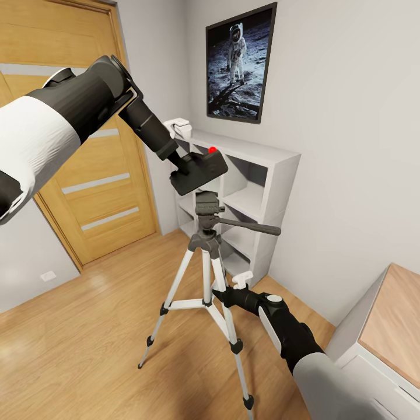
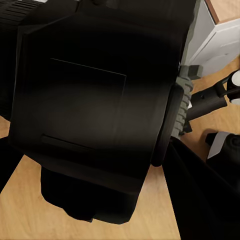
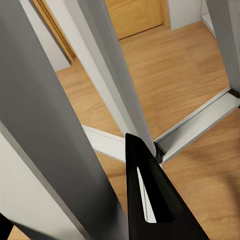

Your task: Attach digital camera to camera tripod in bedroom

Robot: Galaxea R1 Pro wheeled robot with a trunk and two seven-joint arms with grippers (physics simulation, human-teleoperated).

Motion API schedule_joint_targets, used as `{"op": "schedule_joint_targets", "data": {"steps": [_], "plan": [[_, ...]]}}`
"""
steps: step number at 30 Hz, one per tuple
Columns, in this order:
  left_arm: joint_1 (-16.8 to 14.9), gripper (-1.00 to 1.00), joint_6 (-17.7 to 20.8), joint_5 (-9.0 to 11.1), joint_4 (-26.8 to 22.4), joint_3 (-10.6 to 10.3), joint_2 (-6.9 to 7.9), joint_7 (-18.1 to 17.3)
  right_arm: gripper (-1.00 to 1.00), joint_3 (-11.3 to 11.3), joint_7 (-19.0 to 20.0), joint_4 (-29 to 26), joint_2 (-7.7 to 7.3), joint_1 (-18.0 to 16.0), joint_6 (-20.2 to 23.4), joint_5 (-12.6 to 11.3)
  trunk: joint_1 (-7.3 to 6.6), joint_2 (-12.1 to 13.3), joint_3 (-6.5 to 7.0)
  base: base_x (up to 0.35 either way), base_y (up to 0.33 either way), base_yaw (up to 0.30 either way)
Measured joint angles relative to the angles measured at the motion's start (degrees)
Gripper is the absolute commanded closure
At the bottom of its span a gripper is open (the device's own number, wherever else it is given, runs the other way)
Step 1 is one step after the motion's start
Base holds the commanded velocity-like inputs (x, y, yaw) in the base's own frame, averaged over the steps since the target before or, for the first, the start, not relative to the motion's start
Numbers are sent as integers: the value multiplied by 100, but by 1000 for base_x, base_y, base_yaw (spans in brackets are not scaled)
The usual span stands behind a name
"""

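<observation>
Left pincer (image 1: 182, 166) holding boxy matte-black digital camera (image 1: 200, 171) tilted just above silver-legged camera tripod (image 1: 205, 274); right pincer (image 1: 224, 291) at leg, grip unclear. Risk: tilt misses grey head, nudged tripod topples.

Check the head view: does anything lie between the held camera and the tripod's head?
Nothing does. In the head view the digital camera, held by the left gripper, hangs just above the camera tripod; whether they touch is unclear.
</observation>
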Motion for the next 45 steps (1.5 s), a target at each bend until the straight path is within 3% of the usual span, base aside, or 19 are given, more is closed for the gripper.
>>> {"op": "schedule_joint_targets", "data": {"steps": [25,45], "plan": [[0,100,1,17,-15,-134,-55,-27,100,-7,4,2,2,0,-2,8,0,0,0,0,0,0],[0,100,1,18,-10,-113,-122,-27,100,-7,5,1,2,0,-3,9,0,0,0,0,0,0]]}}
